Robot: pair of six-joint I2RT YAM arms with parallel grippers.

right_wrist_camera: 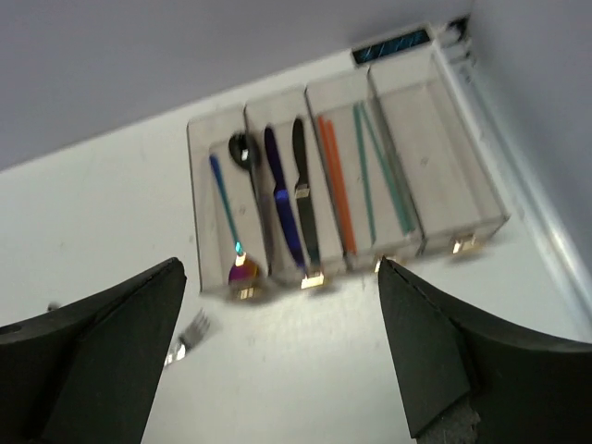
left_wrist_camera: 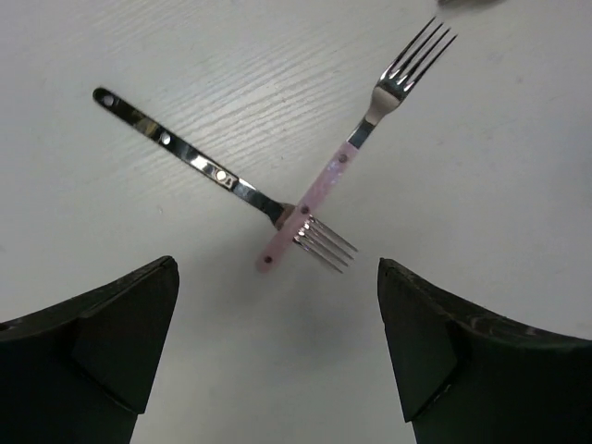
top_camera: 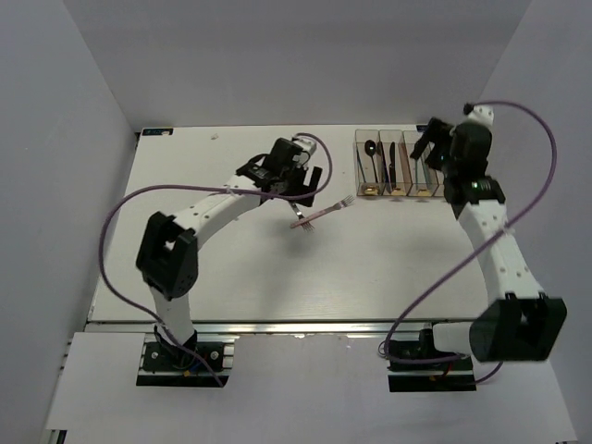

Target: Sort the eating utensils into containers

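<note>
Two forks lie crossed on the table: a pink-handled fork (left_wrist_camera: 326, 174) with a silver fork (left_wrist_camera: 185, 151) across its handle end. My left gripper (left_wrist_camera: 277, 277) hovers just above them, open and holding nothing. The containers (right_wrist_camera: 467, 217) form a row of clear bins. The first holds a blue-handled spoon (right_wrist_camera: 225, 217) and a black spoon (right_wrist_camera: 242, 153). Two dark knives (right_wrist_camera: 282, 203) fill the second bin. Orange chopsticks (right_wrist_camera: 335, 185) and green chopsticks (right_wrist_camera: 379, 176) share the third, and the fourth is bare. My right gripper (right_wrist_camera: 279, 273) hangs open above the bins' right end, with nothing in it.
The bins (top_camera: 398, 166) sit at the table's back right, close to the right wall. The forks (top_camera: 319, 215) lie mid-table, left of the bins. Grey walls stand behind and along both sides. A purple cable loops off each arm.
</note>
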